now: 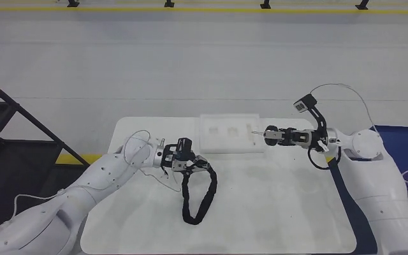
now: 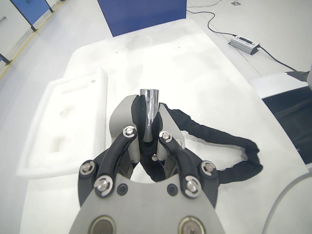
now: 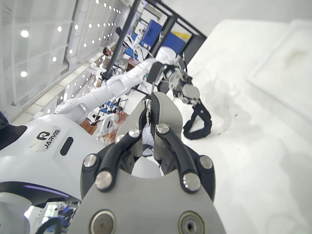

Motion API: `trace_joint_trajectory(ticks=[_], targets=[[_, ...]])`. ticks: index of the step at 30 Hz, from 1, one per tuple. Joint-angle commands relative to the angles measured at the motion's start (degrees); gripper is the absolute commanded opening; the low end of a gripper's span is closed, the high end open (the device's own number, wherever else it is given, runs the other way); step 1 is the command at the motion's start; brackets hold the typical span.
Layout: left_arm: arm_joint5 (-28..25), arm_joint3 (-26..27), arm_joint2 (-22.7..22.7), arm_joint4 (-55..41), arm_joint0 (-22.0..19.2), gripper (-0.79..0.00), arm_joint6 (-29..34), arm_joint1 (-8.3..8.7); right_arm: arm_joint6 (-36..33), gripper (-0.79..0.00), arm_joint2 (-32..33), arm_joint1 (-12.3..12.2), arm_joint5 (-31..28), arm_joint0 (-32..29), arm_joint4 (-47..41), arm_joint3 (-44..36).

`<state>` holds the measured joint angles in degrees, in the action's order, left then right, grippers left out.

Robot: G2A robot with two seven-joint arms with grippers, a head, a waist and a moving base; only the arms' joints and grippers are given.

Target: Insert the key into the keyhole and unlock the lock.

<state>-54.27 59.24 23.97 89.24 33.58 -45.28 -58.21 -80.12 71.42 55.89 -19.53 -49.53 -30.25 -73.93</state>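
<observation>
With my left gripper [image 2: 148,102] clamped on the lock [image 2: 214,136], loop trailing on the surface [image 1: 287,204], and my right gripper [image 3: 151,103] pinched shut on the key [image 1: 257,132], well apart, I judge alignment comes next: key tip to the lock's chrome end.

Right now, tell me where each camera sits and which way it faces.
Top view: overhead, looking down at the table; both arms show.
Left wrist view: behind the left gripper, jaws shut on the lock, facing past the foam tray.
Right wrist view: behind the right gripper, jaws shut on the key, facing the left gripper across the table.
Both wrist views share the lock.
</observation>
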Motion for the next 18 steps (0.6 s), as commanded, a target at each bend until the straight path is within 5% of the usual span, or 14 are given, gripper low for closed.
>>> trace_joint_trajectory(ticks=[1, 11, 18], targets=[[-0.4, 3.19, 1.92, -1.23, 0.45, -0.785, 1.51, 0.97, -0.93, -0.785, 0.15, -0.23, 2.59, -0.26, 0.87, -2.37], [1.45, 18.54, 10.58, -7.18, 3.95, -0.785, 9.97, 4.09, -0.87, -0.785, 2.71, -1.98, 15.81, -4.05, 8.08, -18.03], [5.48, 24.93, 13.21, -5.57, 6.17, -0.785, 11.83, 4.52, -0.28, -0.785, 5.02, -2.94, 20.7, -7.05, 10.26, -25.56]])
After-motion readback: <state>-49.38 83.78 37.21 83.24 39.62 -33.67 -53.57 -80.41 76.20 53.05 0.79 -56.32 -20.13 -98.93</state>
